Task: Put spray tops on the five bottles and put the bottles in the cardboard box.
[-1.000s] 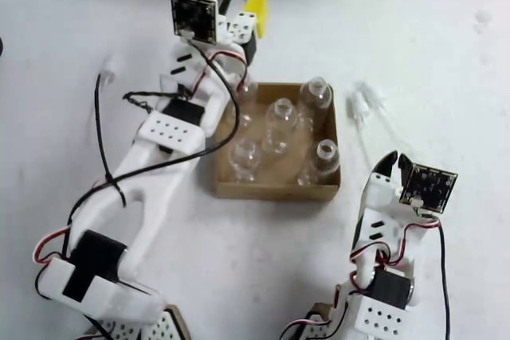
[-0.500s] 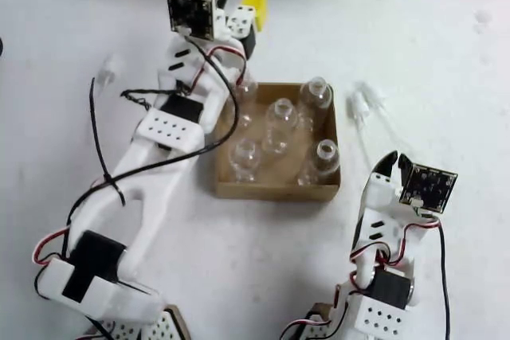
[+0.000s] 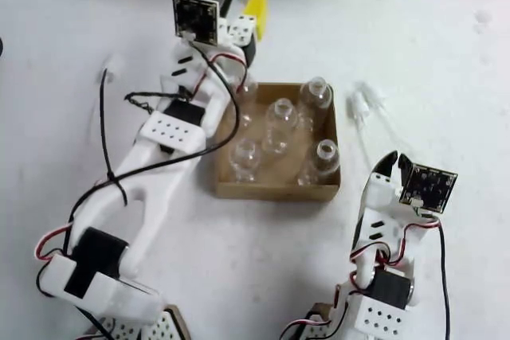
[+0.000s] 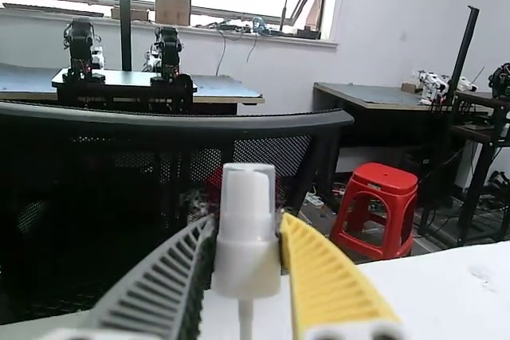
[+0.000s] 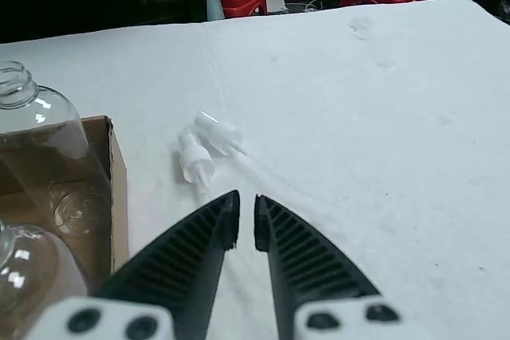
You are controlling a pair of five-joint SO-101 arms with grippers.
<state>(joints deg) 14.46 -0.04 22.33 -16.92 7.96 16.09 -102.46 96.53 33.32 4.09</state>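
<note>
While left hand [image 4: 246,232] grips spray top [image 4: 247,197], bottles [image 3: 280,113] upright in cardboard box [image 3: 271,190]

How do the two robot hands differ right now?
The left hand is clamped on a white spray top; the right hand is slightly open and empty. The left hand has one yellow finger and one grey; the right hand's are both black. Both have ribbed fingers.

Half hidden behind the left arm [image 3: 171,129], whether inside the cardboard box [image 3: 271,190] unclear: one bottle [image 3: 247,91]; cut off at picture edges: the tube of the spray top [image 4: 247,228] and a nearer bottle [image 5: 32,117].
</note>
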